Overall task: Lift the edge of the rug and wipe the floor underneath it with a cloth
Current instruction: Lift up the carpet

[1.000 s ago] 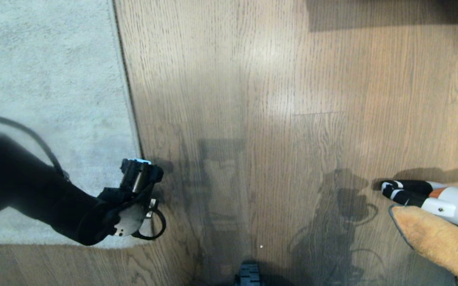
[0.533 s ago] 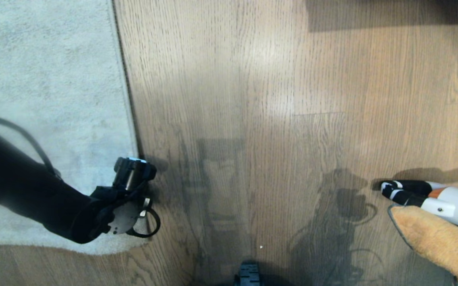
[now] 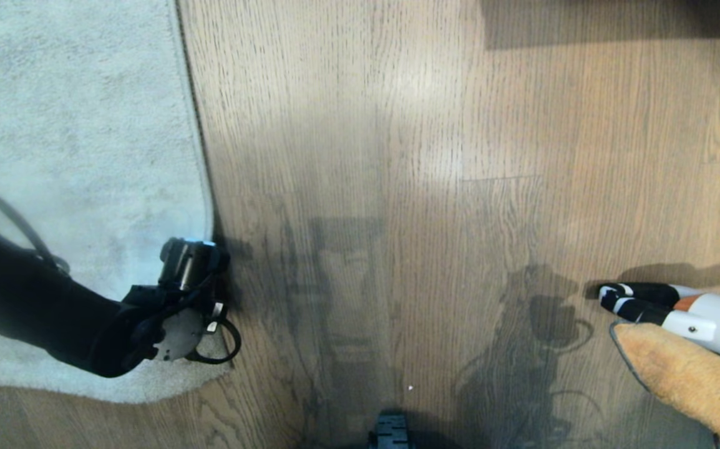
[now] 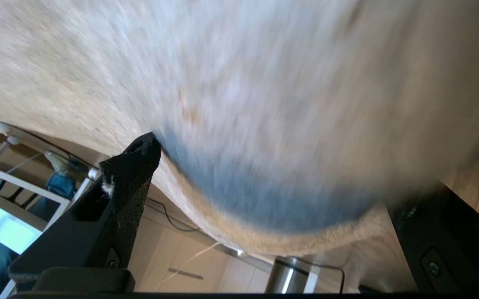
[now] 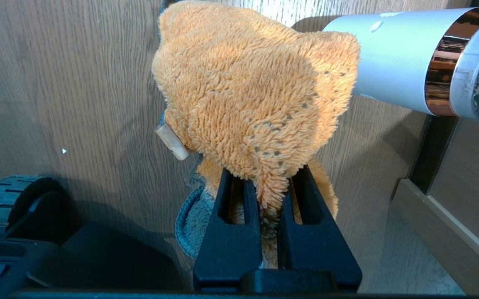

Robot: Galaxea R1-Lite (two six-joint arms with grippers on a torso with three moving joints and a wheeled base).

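The pale grey rug [image 3: 73, 143] covers the left of the head view, and its rug edge [image 3: 201, 168] runs down to a rounded corner near my left gripper [image 3: 193, 265]. That gripper [image 4: 277, 178] is open, its black fingers [image 4: 127, 178] wide apart with the rug's border [image 4: 264, 245] between them, curled up so its tan rim shows. The wood-grain floor [image 3: 428, 187] fills the rest. My right gripper [image 5: 270, 176] is shut on the orange fuzzy cloth [image 5: 256, 91], which hangs at the lower right [image 3: 690, 374] of the head view.
A white handheld vacuum [image 3: 678, 308] with a black nozzle lies on the floor just beyond the cloth. A dark furniture foot [image 5: 430, 158] stands at the far right. My base's wheel [image 3: 391, 433] shows at the near edge.
My left arm has slid left, and the rug's border beside it has bowed left with it. The right arm and cloth have not moved.
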